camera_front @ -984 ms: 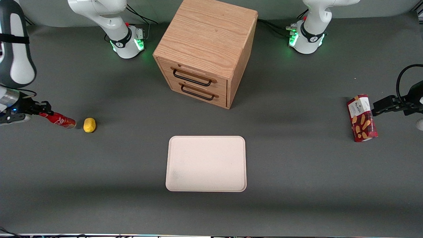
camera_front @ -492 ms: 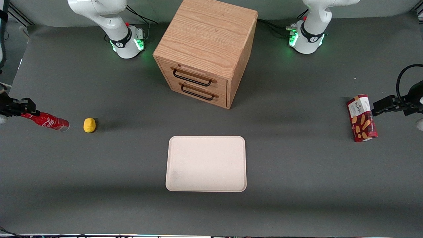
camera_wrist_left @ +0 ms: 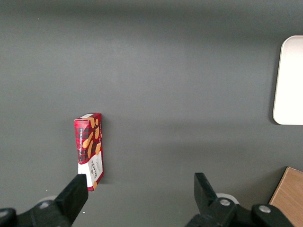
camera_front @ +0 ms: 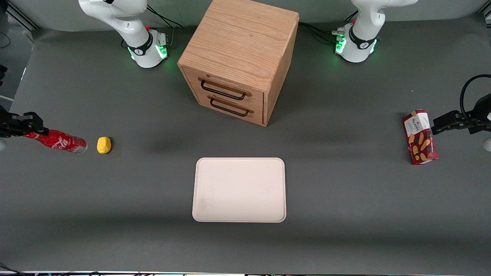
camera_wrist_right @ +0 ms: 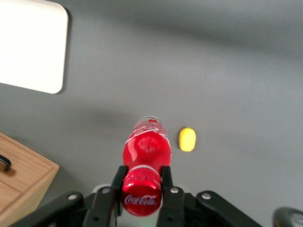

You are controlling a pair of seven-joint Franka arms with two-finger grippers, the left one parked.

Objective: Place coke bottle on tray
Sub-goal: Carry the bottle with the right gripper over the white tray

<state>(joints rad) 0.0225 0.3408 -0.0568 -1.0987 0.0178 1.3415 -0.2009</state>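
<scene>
**Coke bottle gripped at cap end, off tray**

Table (camera_front: 345,214): matte dark grey surface, flat.

Wooden cabinet (camera_front: 239,57): oak-grain box, two drawers w/ dark metal bar handles, approx 12 o'clock from tray.

Tray (camera_front: 239,189): pale cream, rectangular, rounded corners, low rim, smooth; nothing on it.

Snack box (camera_front: 420,137): red printed carton, slim rectangular, toward parked arm's end of table.

Gripper (camera_front: 28,124): black two-finger unit at working arm's end, narrow, fingers (camera_wrist_right: 106,198) clamped on either side of bottle cap.

Coke bottle (camera_front: 57,140): glossy red, slim, white script, tilted; approx 9–10 o'clock from tray, well apart from it.

Yellow lump (camera_front: 103,145): small, rounded, matte; just beside bottle's base end, not touching.
</scene>
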